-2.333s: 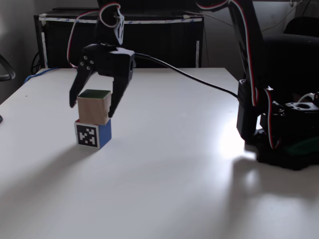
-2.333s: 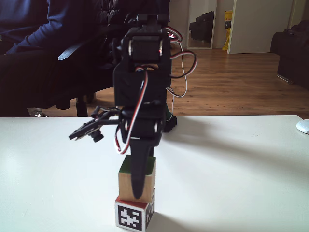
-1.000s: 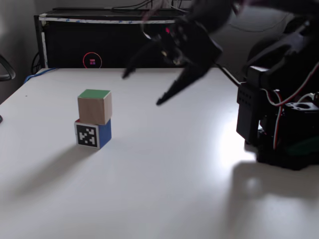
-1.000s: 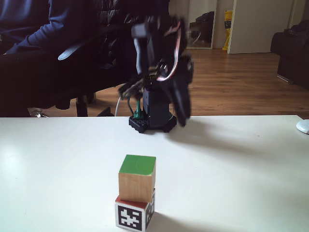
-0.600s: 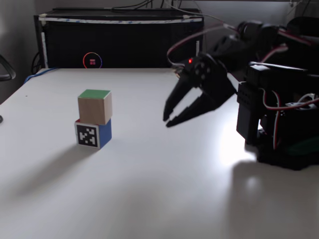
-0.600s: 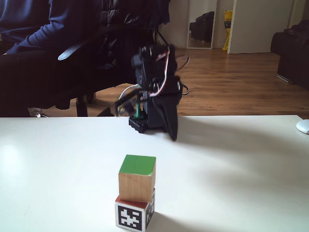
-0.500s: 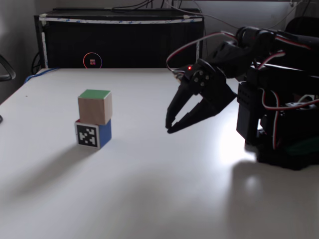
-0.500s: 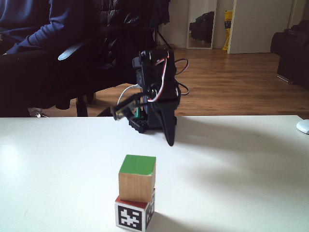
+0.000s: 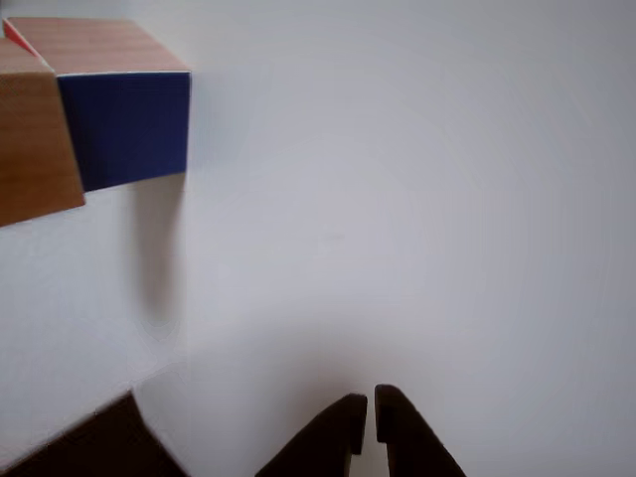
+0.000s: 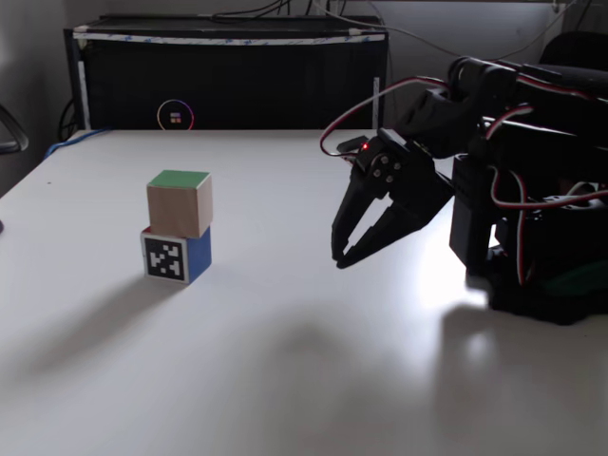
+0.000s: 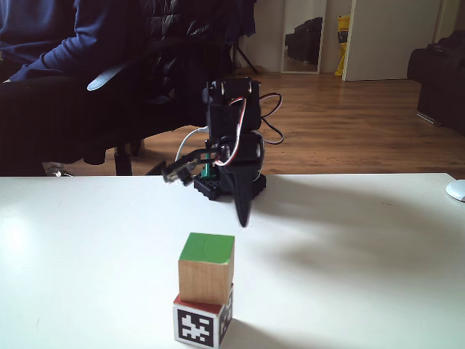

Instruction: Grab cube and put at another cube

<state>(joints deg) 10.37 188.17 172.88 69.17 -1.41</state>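
Observation:
The cube [image 10: 179, 203], green on top with pale wood sides, sits stacked on another cube [image 10: 177, 256], which shows a navy blue side and a black-and-white marker face. Both fixed views show the stack, with the cube [image 11: 207, 266] slightly askew on another cube [image 11: 200, 323]. My gripper [image 10: 340, 258] hangs low over the table well to the right of the stack, shut with nothing in it. In the other view, the gripper [image 9: 365, 399] points at bare table, and another cube [image 9: 124, 129] and the cube's wood side [image 9: 35, 149] sit in the upper left corner.
The arm's base [image 10: 541, 275] stands at the right of the white table [image 10: 285, 361]. A black cabinet [image 10: 228, 81] with a glowing ring lies behind. A person [image 11: 43, 43] sits beyond the table's far side. A white object [image 11: 456, 190] lies at the right edge.
The gripper, earlier open around the green-topped cube on the stack, has let go, swung away toward the arm's base, dropped low and closed. The stack has not moved.

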